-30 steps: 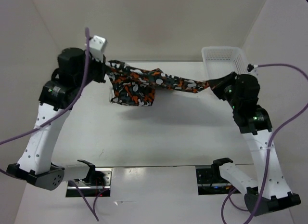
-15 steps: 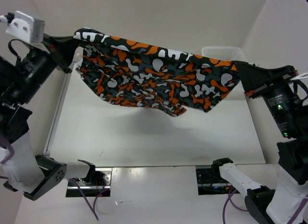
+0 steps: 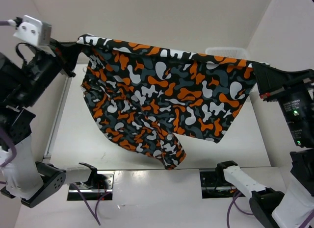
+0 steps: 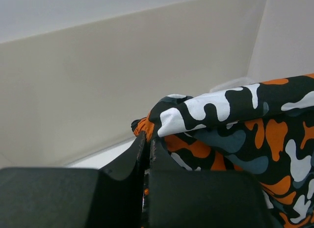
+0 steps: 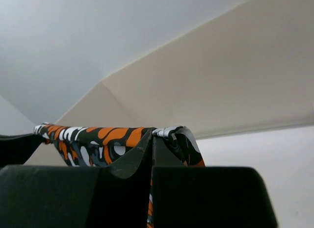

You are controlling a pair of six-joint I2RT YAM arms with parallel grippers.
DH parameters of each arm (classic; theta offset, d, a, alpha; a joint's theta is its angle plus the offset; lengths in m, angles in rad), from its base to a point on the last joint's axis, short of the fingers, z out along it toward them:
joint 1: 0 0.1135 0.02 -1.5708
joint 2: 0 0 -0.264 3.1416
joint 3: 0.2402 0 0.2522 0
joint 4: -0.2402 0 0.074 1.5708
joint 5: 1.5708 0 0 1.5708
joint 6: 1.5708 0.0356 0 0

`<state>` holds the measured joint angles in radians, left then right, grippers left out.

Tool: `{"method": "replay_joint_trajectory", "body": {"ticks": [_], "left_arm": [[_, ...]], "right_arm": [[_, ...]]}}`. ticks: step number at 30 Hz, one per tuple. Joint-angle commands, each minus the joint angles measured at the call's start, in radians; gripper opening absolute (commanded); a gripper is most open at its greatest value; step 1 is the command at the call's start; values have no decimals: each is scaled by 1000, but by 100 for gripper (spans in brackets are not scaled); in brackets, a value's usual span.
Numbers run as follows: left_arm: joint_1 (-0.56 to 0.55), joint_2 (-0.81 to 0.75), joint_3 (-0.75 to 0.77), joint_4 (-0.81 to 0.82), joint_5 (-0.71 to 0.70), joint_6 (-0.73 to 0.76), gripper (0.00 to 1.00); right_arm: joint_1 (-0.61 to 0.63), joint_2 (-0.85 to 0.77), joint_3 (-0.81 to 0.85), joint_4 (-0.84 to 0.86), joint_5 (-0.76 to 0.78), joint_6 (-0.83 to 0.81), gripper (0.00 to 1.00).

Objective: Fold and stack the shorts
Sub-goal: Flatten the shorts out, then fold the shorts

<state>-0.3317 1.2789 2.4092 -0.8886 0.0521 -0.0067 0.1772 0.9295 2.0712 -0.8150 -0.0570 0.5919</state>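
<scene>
**Item 1: arm bases.** The left arm base and right arm base sit at the near edge of the desk. A purple cable loops just beside the right one.

**Item 2: desk.** White and flat. Bare surface shows left of the hanging cloth and under its lower edge.

**Item 3: shorts**. Soft fabric printed all over in orange, white, black and grey-teal blotches.
- They are held aloft over the desk, spread wide between the two claws.
- The top edge is drawn into a nearly straight line from upper left to right.
- The body hangs from that edge as one broad sheet and narrows to a lowest tip.
- In the top view the tip lies over the desk's near edge. Whether it touches the desk cannot be told.

**Item 4: left claw**. Raised at the left top corner of the shorts. In its wrist view the left claw is pressed nearly closed, pinching a bunched fold of the shorts at its tips.

**Item 5: right claw**. Raised at the right top corner. In its wrist view the right claw is clamped tight on the edge of the shorts, which runs off to the left.

**Item 6: basket**. White plastic mesh, at the far right. Only its rim shows above the top edge of the shorts.

**Item 7: wall**. Plain and pale, behind everything.
</scene>
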Motion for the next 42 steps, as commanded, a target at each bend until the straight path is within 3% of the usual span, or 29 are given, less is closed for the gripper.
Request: {"method": "replay_joint_trajectory", "body": {"ticks": [1, 5, 12, 20, 28, 35, 42], "left_arm": [[14, -6, -111, 107, -159, 7, 0], [14, 37, -284, 181, -202, 7, 0], [144, 284, -423, 310, -52, 7, 0], [279, 623, -372, 330, 112, 7, 0], [341, 721, -363, 396, 210, 7, 0], [341, 662, -339, 427, 313, 7, 0], [362, 414, -233, 389, 356, 7, 0]], "right_arm": [[-5, 66, -74, -3, 151, -14, 0], [-5, 179, -180, 52, 167, -35, 0], [-5, 467, -252, 172, 183, -73, 0], [-5, 837, -246, 319, 180, -63, 0], [-24, 997, -195, 356, 169, -52, 0], [-24, 907, -197, 349, 146, -55, 0], [-24, 681, -137, 260, 100, -101, 0]]}}
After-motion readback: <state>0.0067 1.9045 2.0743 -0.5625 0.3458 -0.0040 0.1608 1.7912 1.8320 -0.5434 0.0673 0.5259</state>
